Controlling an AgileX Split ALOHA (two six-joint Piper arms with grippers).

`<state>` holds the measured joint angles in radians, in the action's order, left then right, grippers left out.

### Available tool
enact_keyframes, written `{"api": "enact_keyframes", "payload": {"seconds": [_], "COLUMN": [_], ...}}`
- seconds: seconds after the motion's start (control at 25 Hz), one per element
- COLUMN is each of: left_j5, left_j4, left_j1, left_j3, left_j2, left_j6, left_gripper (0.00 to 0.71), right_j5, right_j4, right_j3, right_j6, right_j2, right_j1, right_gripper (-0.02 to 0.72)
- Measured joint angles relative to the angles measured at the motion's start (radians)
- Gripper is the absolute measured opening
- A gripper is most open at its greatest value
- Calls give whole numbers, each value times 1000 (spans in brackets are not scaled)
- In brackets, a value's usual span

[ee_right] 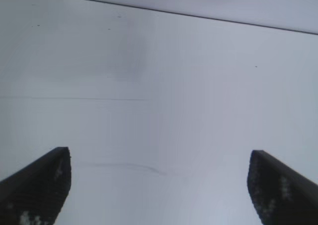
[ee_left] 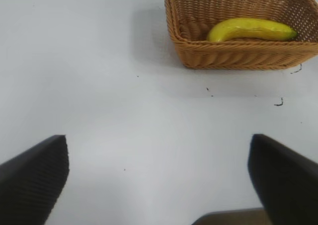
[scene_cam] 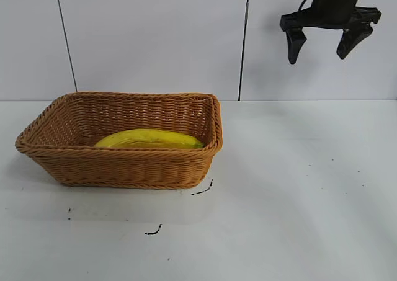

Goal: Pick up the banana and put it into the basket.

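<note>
Yellow against the brown wicker, the banana (scene_cam: 150, 139) lies on the floor of the basket (scene_cam: 124, 169), which sits on the white table (scene_cam: 298, 194) toward the left. The right gripper (scene_cam: 322, 48) hangs high above the table's right side, well apart from the basket, its fingers spread wide and holding nothing. The left gripper (ee_left: 158, 178) hovers over bare tabletop near the basket, fingers likewise apart and empty.
</note>
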<state>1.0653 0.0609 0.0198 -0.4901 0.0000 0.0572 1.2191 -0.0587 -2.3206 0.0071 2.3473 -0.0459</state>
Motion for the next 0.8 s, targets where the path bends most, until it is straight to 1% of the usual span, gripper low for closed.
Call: {"api": "enact_keyframes", "payload": {"seconds": [0.12,0.2,0.24,0.36,0.8], "left_j5": [0,0,0,0,0], "left_j4": [0,0,0,0,0], "left_j1": [0,0,0,0,0], "left_j3": [0,0,0,0,0], "left_j2": [0,0,0,0,0], "left_j6": [0,0,0,0,0], "left_gripper": [695,695,695,695,695], "right_j5": [-2,-2,-3,-4,-3], "right_j4": [27,50,59,68,72], "right_j3": [84,175,220,388,1049], "right_j6": [-7,-7,-18,-24,-32], "right_j2": [-61,-126,-164,-291,-844], "right_j1": [0,0,0,0,0], "right_gripper": [689,689,689,689,689]}}
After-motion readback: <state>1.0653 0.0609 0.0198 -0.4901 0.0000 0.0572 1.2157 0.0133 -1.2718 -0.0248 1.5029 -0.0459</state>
